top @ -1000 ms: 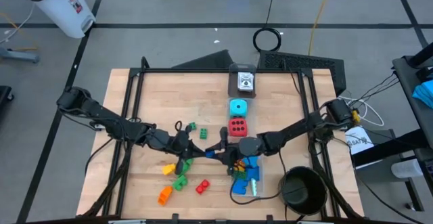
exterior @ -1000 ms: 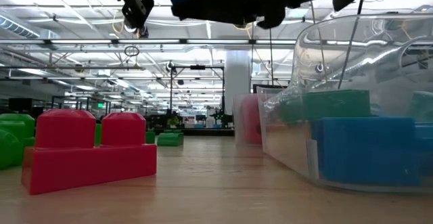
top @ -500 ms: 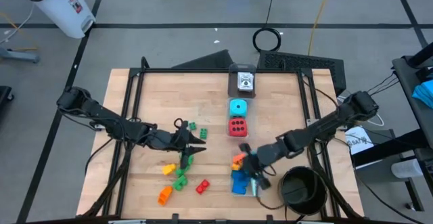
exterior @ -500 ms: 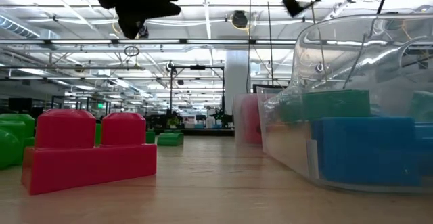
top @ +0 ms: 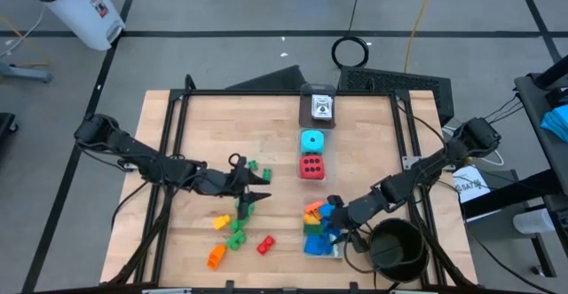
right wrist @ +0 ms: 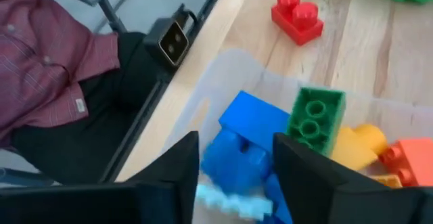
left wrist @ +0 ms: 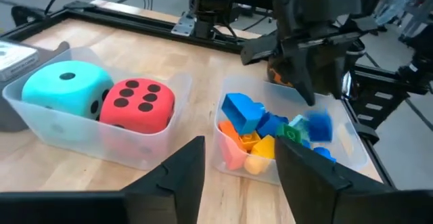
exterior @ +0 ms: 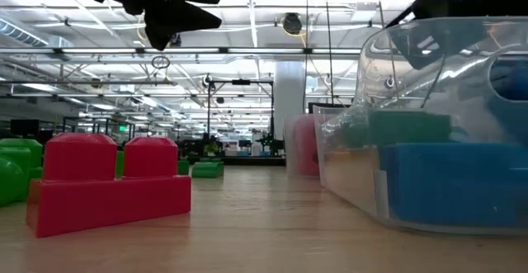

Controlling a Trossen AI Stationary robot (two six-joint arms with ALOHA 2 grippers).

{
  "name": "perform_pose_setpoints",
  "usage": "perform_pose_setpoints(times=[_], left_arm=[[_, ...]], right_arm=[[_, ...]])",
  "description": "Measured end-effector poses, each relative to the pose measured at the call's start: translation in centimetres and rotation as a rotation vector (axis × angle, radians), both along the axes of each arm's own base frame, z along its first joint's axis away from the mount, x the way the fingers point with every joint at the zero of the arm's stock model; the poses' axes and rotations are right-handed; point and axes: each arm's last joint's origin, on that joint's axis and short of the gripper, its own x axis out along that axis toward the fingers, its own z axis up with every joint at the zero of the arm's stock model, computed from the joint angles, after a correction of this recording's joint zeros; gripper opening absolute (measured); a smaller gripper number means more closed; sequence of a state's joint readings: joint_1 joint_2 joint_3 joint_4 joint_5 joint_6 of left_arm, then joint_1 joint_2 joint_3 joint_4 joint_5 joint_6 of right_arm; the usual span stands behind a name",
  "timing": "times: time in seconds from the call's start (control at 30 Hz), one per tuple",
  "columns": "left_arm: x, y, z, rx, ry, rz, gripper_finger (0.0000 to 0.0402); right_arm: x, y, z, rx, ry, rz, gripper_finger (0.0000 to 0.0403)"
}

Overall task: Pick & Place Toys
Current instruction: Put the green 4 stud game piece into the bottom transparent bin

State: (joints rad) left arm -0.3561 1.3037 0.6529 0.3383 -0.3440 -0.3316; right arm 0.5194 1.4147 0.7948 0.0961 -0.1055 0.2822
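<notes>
Beside two dice [top: 311,153], about eight loose bricks [top: 238,229] lie.

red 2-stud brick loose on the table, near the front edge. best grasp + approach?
Come straight down on the red brick and close on its two long flat sides, below the studs. It lies flat, studs up, clear of the green bricks beside it, so both faces look open to the fingers. The left gripper is nearer; its jaws stand open and hold nothing.

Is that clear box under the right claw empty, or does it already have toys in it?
Partly filled. The clear box holds blue bricks, a green brick, and orange and yellow ones; its walls rise above the pile.
</notes>
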Motion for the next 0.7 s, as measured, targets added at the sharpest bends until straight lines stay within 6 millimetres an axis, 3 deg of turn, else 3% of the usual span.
perform_pose_setpoints(times=[0.23, 0.53, 0.7], left_arm=[[0.0, 1.4, -0.8, -0.057, 0.080, 0.122, 0.0212], [-1.6, 6.1, -4.6, -0.079, 0.480, 0.442, 0.0290], [-1.8, 8.2, -5.8, -0.006, 0.633, 0.407, 0.0323]], right_arm=[[0.2, 0.1, 0.3, 0.018, -0.059, 0.007, 0.0206], [0.4, 0.0, 0.5, -0.019, -0.114, 0.039, 0.0222], [0.7, -0.4, 0.7, -0.013, -0.132, 0.024, 0.0217]])
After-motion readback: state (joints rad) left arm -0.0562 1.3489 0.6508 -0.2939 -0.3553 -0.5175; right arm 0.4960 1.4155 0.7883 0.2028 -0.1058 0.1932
